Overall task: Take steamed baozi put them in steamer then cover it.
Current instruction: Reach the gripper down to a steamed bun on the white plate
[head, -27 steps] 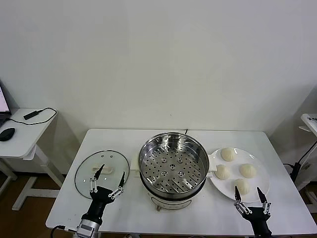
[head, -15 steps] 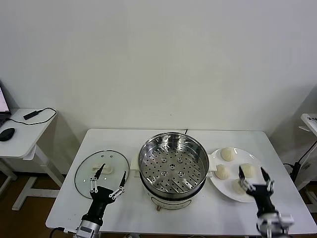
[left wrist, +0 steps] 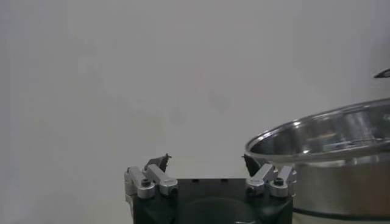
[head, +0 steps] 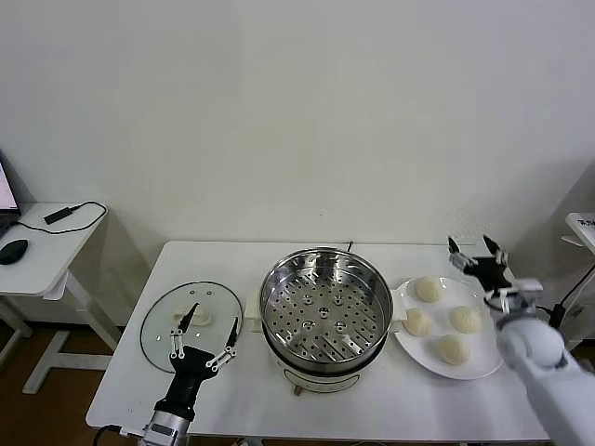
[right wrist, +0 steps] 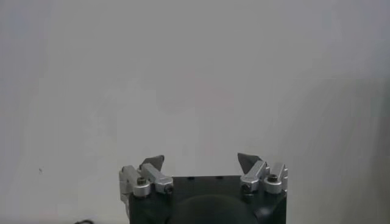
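Right gripper (head: pixel 472 251), jaws spread, has risen from the table's near edge to above the plate's (head: pixel 491 356) far rim; buns now below it.

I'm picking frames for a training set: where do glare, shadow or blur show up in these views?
Head view: highlights glint on the steamer wall, the cover casts a soft shadow on the table, and the raised right pincer looks slightly smeared. Left wrist view: the steamer rim gleams. Right wrist view: only blank wall behind its open pincer.

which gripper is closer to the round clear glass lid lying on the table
Left. The left gripper hangs open at the near edge of the round clear glass lid; the right gripper is off to the right of the steel pot.
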Robot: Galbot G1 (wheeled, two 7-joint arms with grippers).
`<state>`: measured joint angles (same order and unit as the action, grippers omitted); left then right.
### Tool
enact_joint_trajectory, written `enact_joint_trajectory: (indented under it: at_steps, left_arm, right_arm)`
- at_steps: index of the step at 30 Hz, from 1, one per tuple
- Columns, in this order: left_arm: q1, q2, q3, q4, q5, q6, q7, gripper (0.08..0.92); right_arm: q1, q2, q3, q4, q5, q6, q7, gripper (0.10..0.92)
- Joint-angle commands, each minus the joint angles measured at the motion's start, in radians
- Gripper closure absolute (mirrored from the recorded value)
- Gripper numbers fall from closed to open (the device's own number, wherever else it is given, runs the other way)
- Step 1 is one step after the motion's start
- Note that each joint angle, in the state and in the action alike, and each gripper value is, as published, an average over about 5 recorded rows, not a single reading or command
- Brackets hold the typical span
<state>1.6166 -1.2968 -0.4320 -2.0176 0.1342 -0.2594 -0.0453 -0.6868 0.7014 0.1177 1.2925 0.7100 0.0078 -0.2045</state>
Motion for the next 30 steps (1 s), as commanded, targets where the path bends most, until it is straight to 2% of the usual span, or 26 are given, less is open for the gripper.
enact_joint_trajectory:
  at_steps: [1, 6, 13, 18, 30]
  left_arm:
    - [0.002, -0.003, 0.003, -0.012, 0.002, -0.001, -0.002, 0.177]
    - [0.008, -0.008, -0.001, -0.015, 0.004, -0.002, -0.004, 0.177]
    - [0.014, -0.008, -0.012, -0.026, 0.005, -0.001, -0.009, 0.177]
    - [0.016, -0.008, -0.015, -0.033, 0.004, 0.001, -0.012, 0.177]
    - [0.016, -0.011, -0.016, -0.021, 0.004, -0.008, -0.016, 0.177]
  right_arm:
    - [0.546, -0.102, -0.482, -0.377, -0.180, -0.041, -0.617, 0.203]
    - [0.699, -0.044, -0.616, -0.519, -0.382, -0.014, -0.896, 0.203]
    - [0.785, 0.083, -0.662, -0.623, -0.675, 0.043, -1.093, 0.203]
    - [0.811, 0.164, -0.701, -0.670, -0.816, 0.082, -1.121, 0.203]
    - [0.791, 0.279, -0.728, -0.748, -0.982, 0.155, -1.052, 0.203]
